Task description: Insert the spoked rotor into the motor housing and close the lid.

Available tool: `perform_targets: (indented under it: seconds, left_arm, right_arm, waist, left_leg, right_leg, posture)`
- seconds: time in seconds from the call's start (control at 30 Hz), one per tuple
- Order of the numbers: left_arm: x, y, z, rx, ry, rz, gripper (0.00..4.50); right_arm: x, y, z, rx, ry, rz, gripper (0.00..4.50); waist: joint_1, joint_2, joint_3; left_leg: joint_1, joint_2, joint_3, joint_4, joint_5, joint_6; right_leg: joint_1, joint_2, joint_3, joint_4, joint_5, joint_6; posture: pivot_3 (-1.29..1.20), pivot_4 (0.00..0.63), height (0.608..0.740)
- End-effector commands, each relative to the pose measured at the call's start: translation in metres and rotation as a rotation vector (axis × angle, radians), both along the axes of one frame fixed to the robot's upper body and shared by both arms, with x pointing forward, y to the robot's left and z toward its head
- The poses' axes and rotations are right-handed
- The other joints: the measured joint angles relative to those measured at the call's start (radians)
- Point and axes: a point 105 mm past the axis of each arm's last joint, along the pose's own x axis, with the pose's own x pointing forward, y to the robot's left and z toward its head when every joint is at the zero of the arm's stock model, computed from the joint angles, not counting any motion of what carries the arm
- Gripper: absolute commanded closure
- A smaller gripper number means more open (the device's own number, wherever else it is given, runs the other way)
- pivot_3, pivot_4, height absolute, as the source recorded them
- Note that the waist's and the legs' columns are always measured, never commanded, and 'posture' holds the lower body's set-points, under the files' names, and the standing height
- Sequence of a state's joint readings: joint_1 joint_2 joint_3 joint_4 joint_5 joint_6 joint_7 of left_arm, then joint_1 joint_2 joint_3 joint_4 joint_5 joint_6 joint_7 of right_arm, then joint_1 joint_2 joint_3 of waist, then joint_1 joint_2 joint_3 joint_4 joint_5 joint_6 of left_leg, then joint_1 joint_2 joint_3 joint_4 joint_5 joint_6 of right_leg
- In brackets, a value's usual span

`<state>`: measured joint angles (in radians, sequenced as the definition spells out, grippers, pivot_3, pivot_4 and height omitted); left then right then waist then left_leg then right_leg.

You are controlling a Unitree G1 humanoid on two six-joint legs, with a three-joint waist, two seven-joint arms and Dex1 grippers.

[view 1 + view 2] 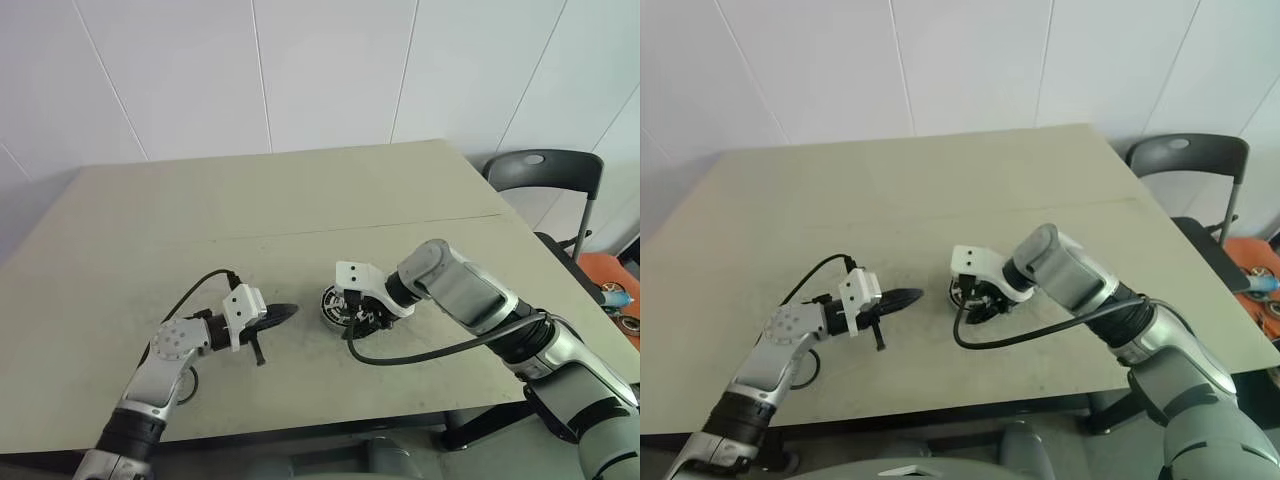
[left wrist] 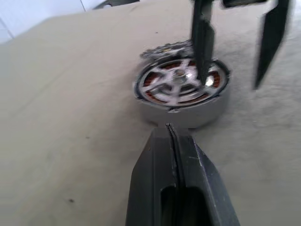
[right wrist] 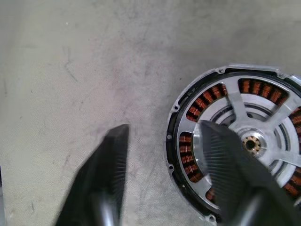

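White panelled walls stand behind a plain beige table (image 1: 300, 200), with a dark chair (image 1: 545, 170) at its far right corner.

On the left, the left hand (image 1: 262, 335) lies low over the table with its 2 black fingers pressed together, holding nothing and pointing toward the motor.

At the table's middle sits the motor housing (image 2: 181, 92), a round silver-rimmed puck with copper-brown windings. The spoked rotor (image 3: 256, 139), a silver-white wheel with a brass-coloured hub, lies inside it.

Above it, the right hand (image 3: 162, 181) is spread, 1 finger over the rotor's face, the other out over bare table.

I can pick out the grey slotted lid beside the housing.

Risks, as I judge them:
- The finger over the spokes could catch one on lifting and drag the rotor out.
- A rotor seated crooked would keep the lid from closing.
- The left hand, so near, could nudge the housing sideways.
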<state>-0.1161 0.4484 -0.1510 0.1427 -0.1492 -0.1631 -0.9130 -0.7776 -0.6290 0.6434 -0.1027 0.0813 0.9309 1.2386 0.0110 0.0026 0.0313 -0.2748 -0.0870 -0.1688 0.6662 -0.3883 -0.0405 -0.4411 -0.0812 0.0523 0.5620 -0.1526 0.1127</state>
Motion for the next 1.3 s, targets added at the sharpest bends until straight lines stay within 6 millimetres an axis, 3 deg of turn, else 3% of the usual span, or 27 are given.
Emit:
perform_targets:
  seconds: [0.03, 0.1, 0.2, 0.3, 0.4, 0.6, 0.8, 0.97, 1.17, 1.3]
  left_arm:
    - [-0.020, -0.031, 0.013, -0.019, -0.070, -0.064, 4.50]
    - [-0.022, -0.038, 0.026, -0.031, -0.088, -0.071, 4.50]
    - [-0.012, -0.035, 0.030, -0.026, -0.081, -0.060, 4.50]
    - [-0.004, -0.031, 0.028, -0.048, -0.054, -0.061, 4.50]
    - [0.002, -0.029, 0.028, -0.067, -0.036, -0.069, 4.50]
    - [0.006, -0.026, 0.024, -0.060, -0.030, -0.084, 4.50]
    - [0.004, -0.025, 0.021, -0.064, -0.028, -0.093, 4.50]
    - [0.003, -0.025, 0.020, -0.070, -0.030, -0.083, 4.50]
    - [0.003, -0.031, 0.021, -0.079, -0.028, -0.080, 4.50]
    - [0.003, -0.039, 0.025, -0.095, -0.029, -0.091, 4.50]
  right_arm:
    - [0.004, -0.003, 0.019, 0.066, -0.032, -0.019, 1.15]
    - [0.005, -0.002, 0.027, 0.118, -0.010, -0.043, 1.15]
    - [0.014, 0.004, 0.056, 0.290, 0.003, -0.139, 1.15]
    - [0.032, 0.005, 0.084, 0.501, 0.093, -0.357, 1.15]
    - [0.041, -0.007, 0.090, 0.618, 0.257, -0.571, 1.15]
    - [0.032, -0.031, 0.065, 0.802, 0.565, -0.751, 1.15]
    - [-0.003, -0.054, 0.032, 0.885, 0.816, -0.833, 1.15]
    - [-0.005, -0.082, 0.009, 0.901, 0.834, -1.102, 1.15]
    - [-0.015, -0.091, -0.013, 0.889, 0.837, -1.371, 1.15]
    - [-0.010, -0.094, -0.025, 0.915, 0.852, -1.517, 1.15]
  waist:
    - [-0.001, 0.000, 0.000]
    - [0.004, -0.001, 0.001]
    - [0.008, -0.001, 0.000]
    - [-0.002, 0.000, 0.000]
    - [0.001, 0.001, 0.000]
    - [0.003, 0.000, 0.000]
    - [-0.001, 0.003, 0.000]
    - [0.001, 0.006, 0.001]
    - [-0.004, 0.007, 0.001]
    - [-0.010, 0.007, 0.001]
  left_leg:
    - [0.000, 0.000, 0.001, 0.000, 0.000, 0.000]
    - [-0.002, 0.000, 0.001, 0.000, 0.000, 0.000]
    - [-0.003, 0.000, -0.001, 0.000, -0.001, 0.001]
    - [0.000, 0.001, 0.000, 0.000, -0.001, 0.001]
    - [0.005, 0.002, 0.001, 0.000, -0.001, 0.001]
    - [0.004, 0.002, 0.000, 0.000, -0.001, 0.001]
    - [0.003, 0.003, 0.001, -0.002, -0.001, 0.001]
    - [0.005, 0.005, 0.002, -0.002, -0.001, 0.002]
    - [0.008, 0.005, 0.002, -0.001, -0.001, 0.003]
    - [0.008, 0.006, 0.004, -0.001, -0.001, 0.003]
  right_leg:
    - [0.000, 0.000, 0.000, 0.000, 0.000, 0.000]
    - [-0.001, 0.000, 0.000, -0.001, 0.000, 0.000]
    - [-0.002, -0.001, -0.001, -0.001, 0.000, 0.000]
    - [0.001, 0.000, -0.001, 0.000, 0.002, -0.003]
    - [0.005, 0.001, -0.001, 0.001, 0.003, -0.004]
    - [0.004, 0.001, -0.002, 0.000, 0.003, -0.004]
    - [0.003, 0.001, -0.001, -0.001, 0.003, -0.004]
    - [0.011, 0.002, -0.001, -0.002, 0.002, -0.003]
    - [0.015, 0.002, -0.001, -0.003, -0.001, 0.003]
    - [0.015, 0.003, 0.000, -0.002, 0.000, 0.004]
  posture:
    - [0.00, 0.000, 0.740]
    - [0.00, 0.000, 0.740]
    - [0.00, 0.000, 0.740]
    - [0.00, 0.000, 0.740]
    - [0.00, 0.000, 0.740]
    - [0.00, 0.000, 0.740]
    - [0.00, 0.000, 0.740]
    - [0.00, 0.000, 0.740]
    - [0.00, 0.000, 0.740]
    - [0.00, 0.000, 0.740]
